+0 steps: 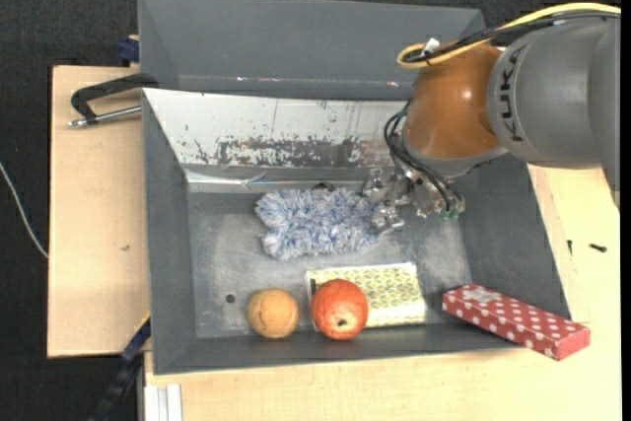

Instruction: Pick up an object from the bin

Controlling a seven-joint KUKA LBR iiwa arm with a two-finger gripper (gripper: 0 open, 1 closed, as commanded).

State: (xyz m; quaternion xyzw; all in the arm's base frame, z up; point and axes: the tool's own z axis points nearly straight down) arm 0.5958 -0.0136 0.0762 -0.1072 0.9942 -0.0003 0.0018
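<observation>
Approach step, by judgement: the jaws hung at the right edge of the blue fluffy cloth; whether apart or together, cannot tell. Next move likely needed descent onto it.

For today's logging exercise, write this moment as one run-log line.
gripper: over right end of fluffy blue-white cloth, mid-bin | held: nothing seen | front: orange fruit, red apple, patterned box, red dotted box
</observation>
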